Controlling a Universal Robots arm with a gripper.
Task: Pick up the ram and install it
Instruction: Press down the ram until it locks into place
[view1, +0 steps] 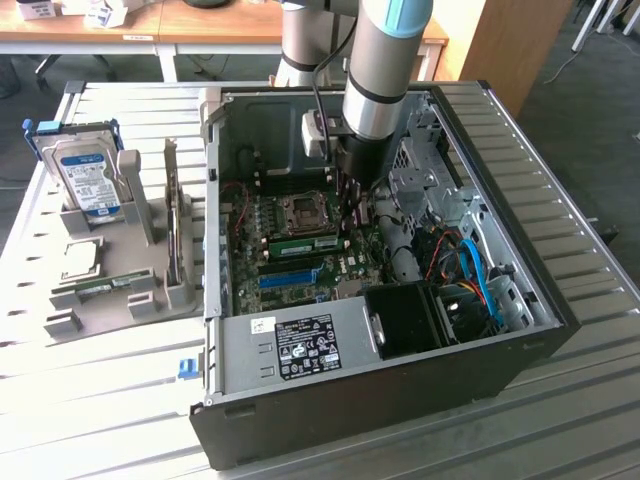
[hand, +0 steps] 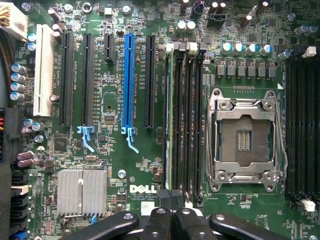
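Observation:
The ram (view1: 305, 243) is a thin green stick standing on edge in a memory slot beside the CPU socket (view1: 300, 212), inside the open computer case (view1: 330, 410). In the wrist view the ram (hand: 168, 125) shows edge-on in the outermost of the black memory slots (hand: 187, 125). My gripper (view1: 352, 218) is down inside the case, just over the end of the ram at the exterior view's right. Its black fingers (hand: 159, 220) are shut together, with the gripper (hand: 172, 206) right at the ram's end and nothing visibly between the fingers.
A bright-blue slot strip (hand: 129, 80) and black expansion slots lie beside the memory slots. On the exterior view's left, a grey holder (view1: 120, 270) carries a hard drive (view1: 88, 178) and another green stick (view1: 100, 284). Cables (view1: 470, 270), a drive cage (view1: 425, 185) and a black fan housing (view1: 410, 320) crowd the case's right.

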